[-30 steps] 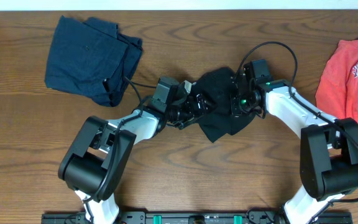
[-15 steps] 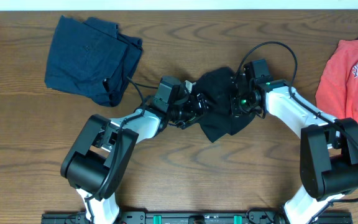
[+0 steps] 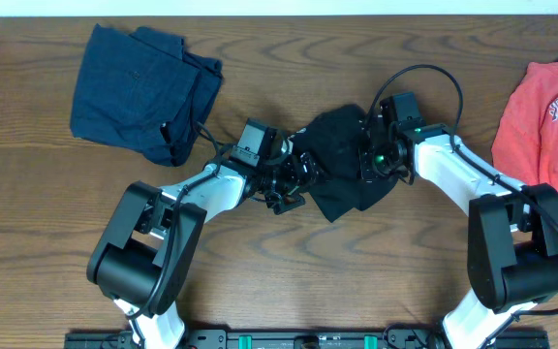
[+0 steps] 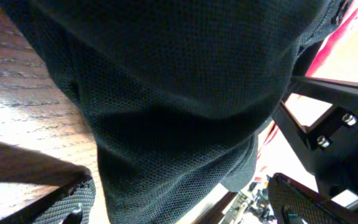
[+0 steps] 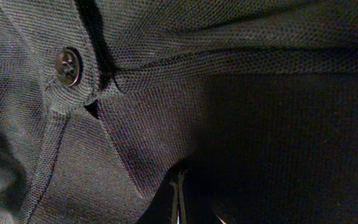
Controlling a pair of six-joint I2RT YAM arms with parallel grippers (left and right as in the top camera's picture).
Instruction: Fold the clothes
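One shift is noted: the left gripper [image 3: 291, 189], spread, has been withdrawn toward 7 o'clock, while the black shirt [image 3: 342, 136] is pinched by the right gripper [image 5: 178, 204].

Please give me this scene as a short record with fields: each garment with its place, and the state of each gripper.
table: brown wood
black garment: bunched at the centre, between the two arms; one button shows in the right wrist view
navy garment: folded, far-left part of the table, apart from both arms
coral-red shirt: at the right edge, white lettering, partly out of view
left gripper: open, at the black garment's left edge, fabric between its fingers
right gripper: shut, apparently pinching the black garment
folding: not yet finished
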